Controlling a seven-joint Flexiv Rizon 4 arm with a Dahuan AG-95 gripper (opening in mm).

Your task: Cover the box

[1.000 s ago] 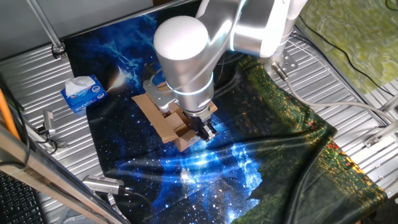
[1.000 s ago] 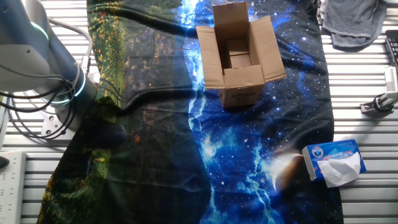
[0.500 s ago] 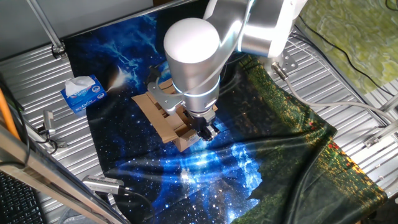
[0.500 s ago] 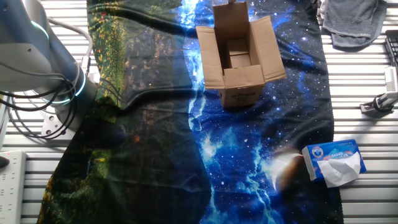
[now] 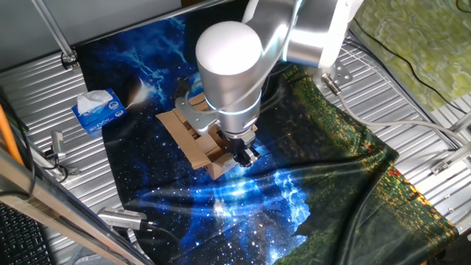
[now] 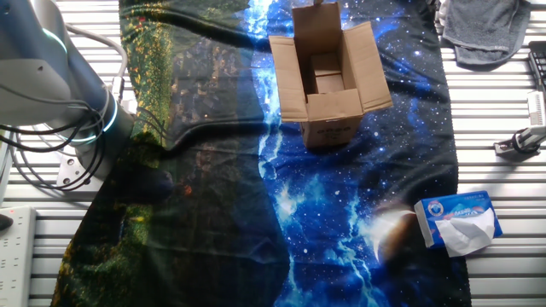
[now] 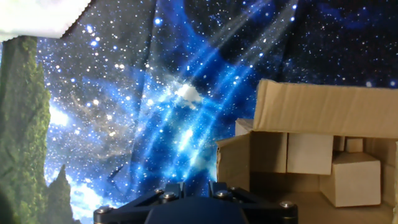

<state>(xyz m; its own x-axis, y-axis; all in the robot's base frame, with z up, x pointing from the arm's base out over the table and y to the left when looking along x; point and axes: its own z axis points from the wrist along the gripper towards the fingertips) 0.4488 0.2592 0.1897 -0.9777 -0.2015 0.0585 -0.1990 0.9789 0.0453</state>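
From the one fixed view I see my arm (image 5: pixel 235 66) hanging over the middle of the starry cloth (image 5: pixel 221 199), its big round joint covering much of the box (image 5: pixel 195 143). The box sits just at 9 o'clock of the gripper (image 5: pixel 245 154), flaps spread open. The dark fingers point down at the box's 3 o'clock edge, but I cannot tell from here how far apart they stand. A tissue box (image 5: pixel 98 110) lies well apart at 9 o'clock, on the cloth's edge.

From the other fixed view the box (image 6: pixel 328 81) stands upright near 12 o'clock on the cloth (image 6: pixel 341 213), all four flaps open, faint dark print on its near side. The tissue box (image 6: pixel 458 222) rests toward 4 o'clock, and a grey rag (image 6: pixel 486 30) lies at 2 o'clock. The gripper is out of frame here.

In the hand view the box (image 7: pixel 311 155) fills the 4 o'clock corner, open, with pale blocks (image 7: pixel 348 177) inside. The gripper's dark fingers show in part at 6 o'clock.
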